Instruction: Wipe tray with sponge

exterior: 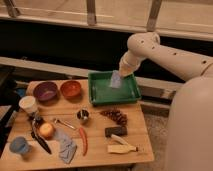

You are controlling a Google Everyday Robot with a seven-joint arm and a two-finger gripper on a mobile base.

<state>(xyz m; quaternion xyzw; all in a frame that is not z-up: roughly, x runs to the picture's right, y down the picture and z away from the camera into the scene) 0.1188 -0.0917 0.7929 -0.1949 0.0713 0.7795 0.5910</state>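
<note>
A green tray [100, 95] sits at the back right of the wooden table. A pale blue sponge [116, 80] is in the air above the tray near its back middle part, held at the end of my white arm. My gripper [121, 73] is just above the sponge, over the tray's back edge, and closed on it.
On the table [135, 145] are a purple bowl [45, 91], an orange bowl [70, 89], a white cup [28, 104], a small metal cup [83, 116], a peach [46, 130], a red chilli [83, 140], a blue cup [19, 145], a grey cloth [66, 148], a dark block [115, 131] and pinecone-like pieces [116, 116].
</note>
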